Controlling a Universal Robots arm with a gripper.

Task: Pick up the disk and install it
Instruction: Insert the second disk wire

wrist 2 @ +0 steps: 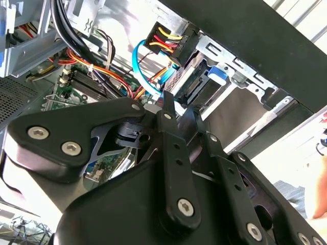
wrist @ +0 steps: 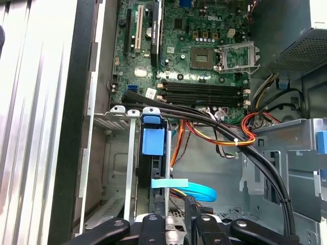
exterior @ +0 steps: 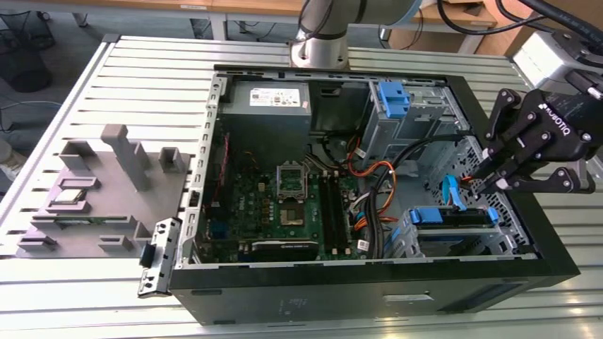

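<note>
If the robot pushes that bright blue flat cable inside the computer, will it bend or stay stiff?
Probably bend. The blue cable already lies in a loose curve, so it looks floppy and light. It likely springs back partway, since one end seems plugged in beside the drive cage. The gripper hangs close above it.

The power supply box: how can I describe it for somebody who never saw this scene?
In the exterior view, an open black computer case lies on the slatted table. The power supply box sits in its corner nearest the arm's base; it alone is a grey box with a white sticker.
</note>
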